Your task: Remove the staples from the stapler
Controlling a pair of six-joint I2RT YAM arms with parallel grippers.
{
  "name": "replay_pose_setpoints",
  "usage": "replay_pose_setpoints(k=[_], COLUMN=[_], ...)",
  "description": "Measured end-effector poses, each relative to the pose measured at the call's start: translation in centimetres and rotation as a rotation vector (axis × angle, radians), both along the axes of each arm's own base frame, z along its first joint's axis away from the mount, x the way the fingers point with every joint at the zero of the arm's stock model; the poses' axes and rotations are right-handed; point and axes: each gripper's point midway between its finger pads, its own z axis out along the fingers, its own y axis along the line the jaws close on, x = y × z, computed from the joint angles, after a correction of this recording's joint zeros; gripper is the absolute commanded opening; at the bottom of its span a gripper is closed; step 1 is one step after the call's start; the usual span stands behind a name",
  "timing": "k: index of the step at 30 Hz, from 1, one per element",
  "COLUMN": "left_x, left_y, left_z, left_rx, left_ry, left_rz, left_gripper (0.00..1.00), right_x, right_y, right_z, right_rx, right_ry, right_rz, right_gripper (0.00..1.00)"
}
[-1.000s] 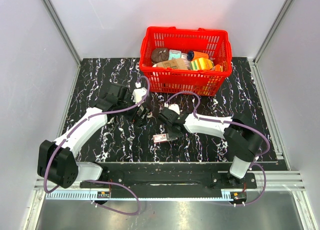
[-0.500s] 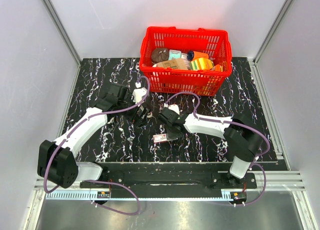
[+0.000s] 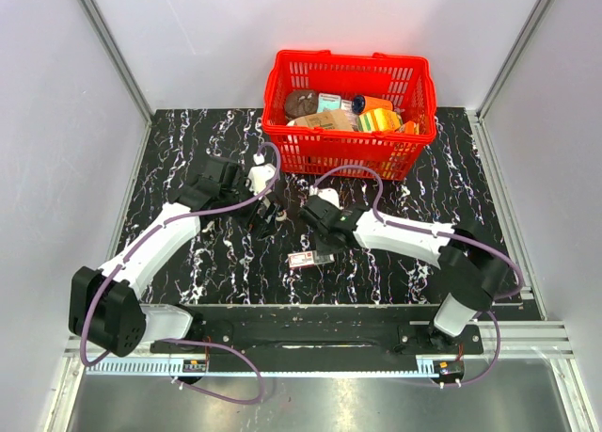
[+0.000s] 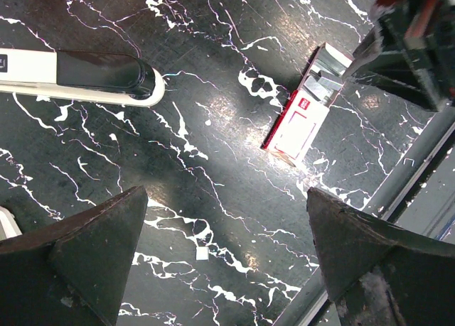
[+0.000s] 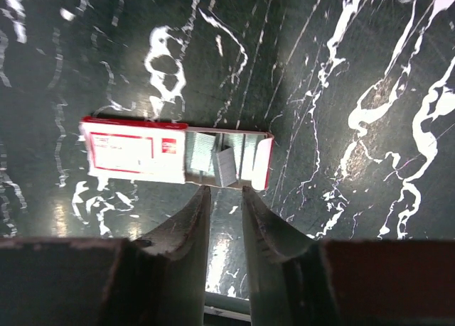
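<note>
The white and black stapler (image 4: 78, 74) lies on the dark marble table, seen only in the left wrist view at the upper left. A red and white staple box (image 5: 174, 155) (image 3: 306, 258) (image 4: 302, 120) lies open with silver staple strips (image 5: 224, 166) in its tray, one strip tilted. My right gripper (image 5: 224, 191) (image 3: 324, 244) hovers at the box's open end, its jaws a narrow gap apart with nothing between them. My left gripper (image 4: 226, 194) (image 3: 263, 216) hangs wide open over bare table, between stapler and box.
A red basket (image 3: 348, 154) with several packaged goods stands at the back of the table. A small white scrap (image 4: 202, 253) lies on the marble under the left gripper. A metal rail (image 4: 398, 177) runs along the table's near edge.
The right arm has shifted slightly, its wrist now a little farther from the near edge, and its jaws have parted a bit. The staple box and the left arm have not moved.
</note>
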Motion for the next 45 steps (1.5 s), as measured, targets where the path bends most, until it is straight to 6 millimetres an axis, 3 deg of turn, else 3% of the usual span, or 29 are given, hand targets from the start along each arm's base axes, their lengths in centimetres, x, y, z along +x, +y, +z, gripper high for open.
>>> replay_pose_setpoints(k=[5, 12, 17, 22, 25, 31, 39, 45], left_x=[0.0, -0.1, -1.6, -3.1, -3.9, -3.5, -2.6, -2.1], left_y=[0.0, 0.0, -0.3, -1.2, -1.5, -2.3, -2.8, -3.4], left_z=[0.0, -0.3, -2.4, -5.9, -7.9, -10.2, -12.4, -12.5], left_rx=[0.001, 0.01, 0.071, 0.167, 0.225, 0.306, 0.397, 0.404], left_ry=[0.0, -0.007, -0.006, 0.012, 0.024, -0.003, -0.043, -0.072], left_rz=[0.001, -0.017, -0.098, -0.209, -0.261, -0.313, -0.331, -0.33], left_gripper=[0.99, 0.99, 0.99, 0.99, 0.99, 0.95, 0.87, 0.86], right_x=[0.8, 0.8, 1.0, 1.3, 1.5, 1.6, 2.6, 2.4], right_y=[0.5, 0.3, -0.4, -3.8, -4.8, -3.6, -4.2, -3.4], right_z=[2.0, 1.3, 0.7, -0.9, -1.2, -1.4, -2.2, -2.1], right_rx=[0.038, 0.015, 0.022, 0.08, 0.138, 0.273, 0.413, 0.493], right_ry=[-0.047, -0.041, -0.036, 0.014, 0.037, 0.078, 0.127, 0.15], right_rz=[-0.007, -0.01, -0.027, -0.123, -0.172, -0.182, -0.241, -0.236], right_gripper=[0.27, 0.25, 0.24, 0.22, 0.22, 0.21, 0.2, 0.18])
